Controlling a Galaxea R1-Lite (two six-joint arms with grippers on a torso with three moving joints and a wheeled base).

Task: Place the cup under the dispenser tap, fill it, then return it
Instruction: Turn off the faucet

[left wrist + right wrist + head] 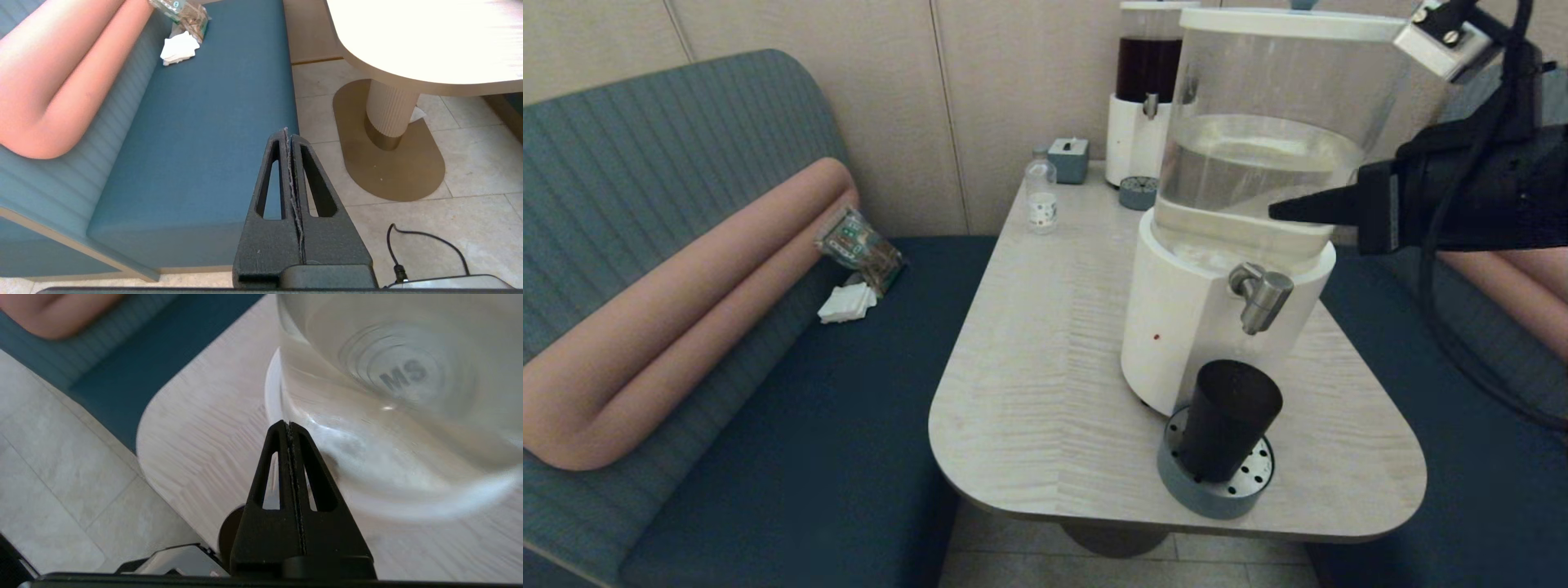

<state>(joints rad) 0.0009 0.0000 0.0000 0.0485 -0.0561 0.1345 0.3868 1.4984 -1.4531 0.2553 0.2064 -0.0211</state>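
The dark tapered cup (1227,418) stands upright on a round grey perforated drip tray (1215,482), directly below the brushed-steel dispenser tap (1262,296) of the big white-based dispenser (1188,327) with its clear water tank (1270,122). My right gripper (1278,212) is shut and empty, held high against the tank's right side, above and behind the tap; in the right wrist view the right gripper (287,424) points at the tank's base (388,428). My left gripper (287,131) is shut and empty, parked low over the bench edge and floor, out of the head view.
On the pale wooden table (1045,367) stand a small clear bottle (1041,192), a grey-blue box (1068,159) and a second dispenser with dark liquid (1147,90) at the back. A teal bench (833,392) with a snack packet (859,243) and white napkins (846,304) lies to the left.
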